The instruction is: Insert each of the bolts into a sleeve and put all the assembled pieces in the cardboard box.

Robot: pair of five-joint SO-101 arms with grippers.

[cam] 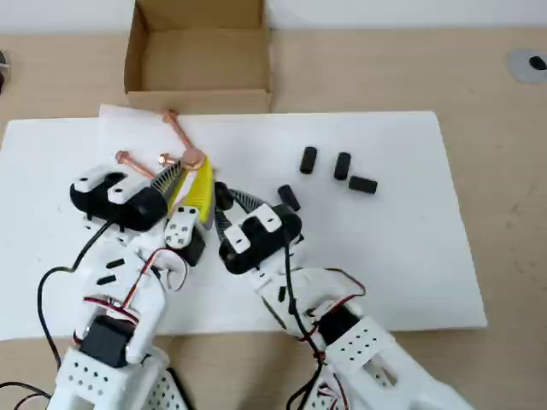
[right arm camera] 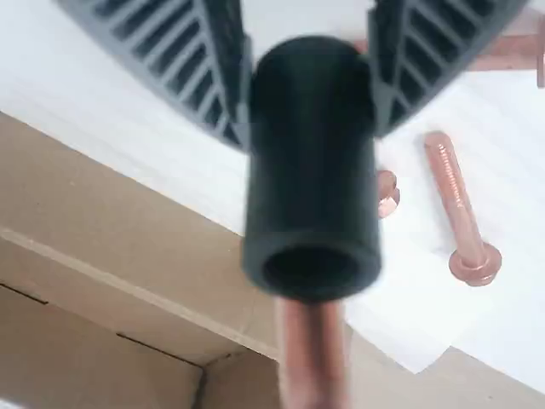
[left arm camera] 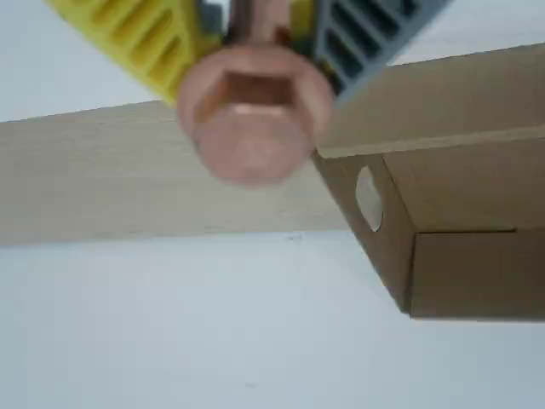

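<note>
My left gripper (cam: 195,173), with one yellow finger, is shut on a copper bolt (left arm camera: 255,111) whose hexagonal head faces the left wrist camera. My right gripper (right arm camera: 311,119) is shut on a black sleeve (right arm camera: 311,213) with its open mouth towards the camera. The held bolt's shaft (right arm camera: 311,358) lies in line just outside that mouth; contact cannot be told. Both grippers meet at the middle of the white sheet (cam: 402,256). Loose bolts (cam: 175,128) (cam: 135,162) lie near them, and several loose sleeves (cam: 342,165) lie to the right. The cardboard box (cam: 198,90) stands open at the back.
A further sleeve (cam: 288,197) lies close beside the right gripper. The box's wall (left arm camera: 443,230) stands just past the sheet's far edge. Bare sheet stretches to the right and front. A grey disc (cam: 527,64) sits at the table's far right.
</note>
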